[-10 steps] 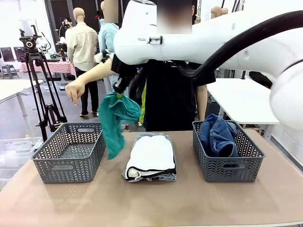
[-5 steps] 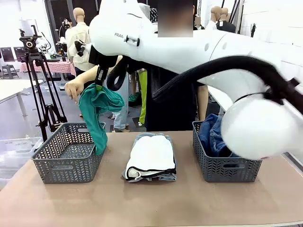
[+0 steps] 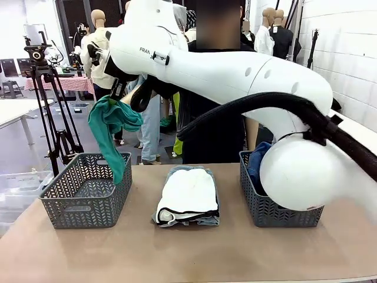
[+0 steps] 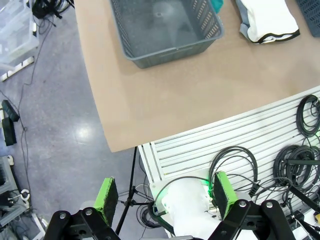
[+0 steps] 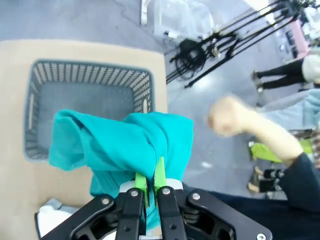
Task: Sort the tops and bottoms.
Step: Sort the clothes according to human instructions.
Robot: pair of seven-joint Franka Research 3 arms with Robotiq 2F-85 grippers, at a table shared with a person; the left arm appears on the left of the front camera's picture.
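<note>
Presently the right gripper (image 5: 149, 181) has its green pads drawn together on a fold of the teal-green shirt (image 5: 120, 142) — clamped, with cloth bunched round both fingers. The shirt hangs in the air over the far inner corner of the left-hand basket (image 3: 82, 206). Its lowest tail reaches down to that basket's rim; whether the tail is inside or just beyond the rim cannot be told. The basket itself holds nothing on its floor. The left gripper (image 4: 165, 196) stands with its pads wide apart and nothing between them, well back from the left-hand basket and out past the near edge of the table (image 3: 177, 253). A person's hand (image 5: 227, 117), blurred, is raised beyond the far side of the left-hand basket, apart from the shirt. Just beside that basket, toward the middle of the table, lies the white shirt (image 3: 188, 191), folded, black trim showing, on top of a pale denim garment (image 3: 207, 221). Farther from the left-hand basket, past this pile, stands the other basket (image 3: 253, 203) — the dark jeans (image 3: 256, 162) are in it, partly hidden by the right arm.
</note>
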